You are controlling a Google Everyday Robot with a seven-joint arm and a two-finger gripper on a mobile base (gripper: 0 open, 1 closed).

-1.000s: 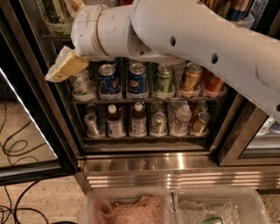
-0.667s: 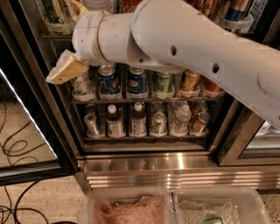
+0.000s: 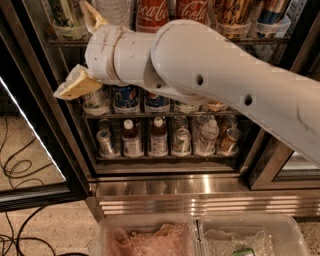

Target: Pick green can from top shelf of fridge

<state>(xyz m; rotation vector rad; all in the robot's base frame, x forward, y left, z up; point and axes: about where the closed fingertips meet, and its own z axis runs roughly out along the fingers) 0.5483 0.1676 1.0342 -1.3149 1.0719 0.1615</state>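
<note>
The green can (image 3: 64, 11), pale green and white, stands at the left end of the top shelf (image 3: 260, 41) in a clear plastic holder; its upper part is cut off by the frame edge. My gripper (image 3: 83, 51) is just below and right of it, in front of the fridge (image 3: 165, 187). Its tan fingers are spread apart: one fingertip (image 3: 72, 86) points down-left below the shelf, the other (image 3: 95, 17) sits up beside the can. It holds nothing. My white arm (image 3: 210, 80) hides much of the middle shelf.
Red cola cans (image 3: 152, 12) and other tall cans stand to the right on the top shelf. Short cans (image 3: 125, 99) and bottles (image 3: 132, 140) fill the lower racks. The open door frame (image 3: 40, 125) is at left. Clear bins (image 3: 200, 237) sit below, cables (image 3: 15, 170) on the floor.
The arm has moved down and now covers more of the middle shelf. The gripper has barely moved, and more of the top shelf shows.
</note>
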